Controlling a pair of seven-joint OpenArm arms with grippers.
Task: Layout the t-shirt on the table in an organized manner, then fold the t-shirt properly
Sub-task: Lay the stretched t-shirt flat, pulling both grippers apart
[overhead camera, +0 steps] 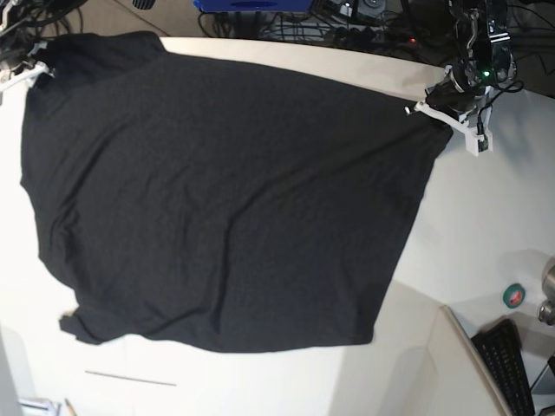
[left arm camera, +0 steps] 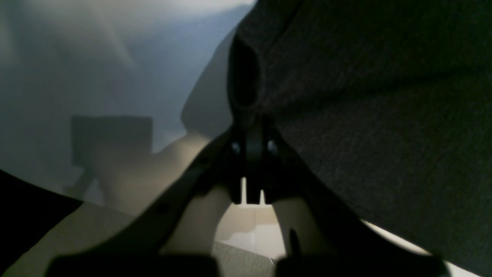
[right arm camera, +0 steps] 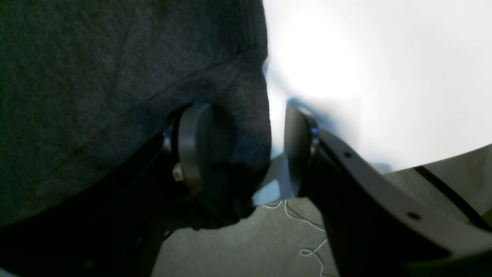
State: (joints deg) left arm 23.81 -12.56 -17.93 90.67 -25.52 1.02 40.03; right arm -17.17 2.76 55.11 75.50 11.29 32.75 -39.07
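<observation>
Left gripper [left arm camera: 251,154] was pressed together on the edge of the t-shirt [overhead camera: 225,199]; in the left wrist view the two fingers met with a fold of dark cloth pinched between them. In the base view this gripper [overhead camera: 434,102] sat at the far right corner of the garment, above the table [overhead camera: 486,217].

Right gripper [right arm camera: 246,150] stood spread. In the right wrist view one pad [right arm camera: 192,146] pressed into a fold of cloth, while the other pad [right arm camera: 298,150] stood apart from it with light showing in the gap. The cloth hung against one pad only, so no firm pinch was evident. In the base view this gripper [overhead camera: 24,74] lay at the far left corner of the garment.

Progress, as a judgement: the layout stage appeared nearly complete. The t-shirt lay spread across most of the table, with its plain black side up and no print visible. The folding stage had not begun.

Condition of the garment:
- Body open in a single layer, slanted relative to the table edge.
- Shallow wrinkles ran across the middle.
- The near left corner [overhead camera: 74,325] was bunched and curled.
- The edges were not straight, so smoothing and squaring would likely be needed before any fold.
</observation>
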